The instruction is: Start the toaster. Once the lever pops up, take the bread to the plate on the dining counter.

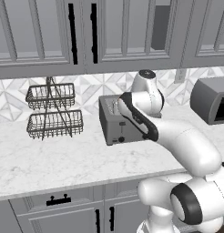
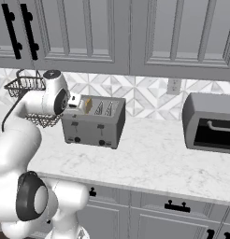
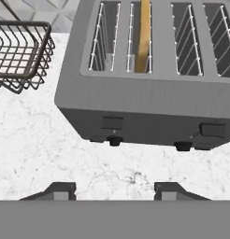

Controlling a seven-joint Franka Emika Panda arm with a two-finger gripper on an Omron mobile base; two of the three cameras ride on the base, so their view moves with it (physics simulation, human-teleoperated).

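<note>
Bread sat upright in the second slot from the left of the toaster, poking above the slot top in the right base view. Whether the toasting was done could not be told. Levers on the front looked high in their slots, so either not pressed yet or already popped; my guess, the lift-out was next. Carrying it to the plate and dining counter would come after that.

Tool hovered above and in front of the toaster, at 6 o'clock of it in the hand view, tips apart at a middling gap, nothing between them, touching nothing.

Toaster: boxy brushed grey metal, four slots with thin wire guides, two small dark knobs low on the front. Bread: thin flat orange-brown slab. Surface: white marble-veined, smooth. Wire basket rack stood at 9 o'clock of the toaster, dark open mesh, two tiers. Grey microwave-like box stood at 3 o'clock, well apart.
</note>
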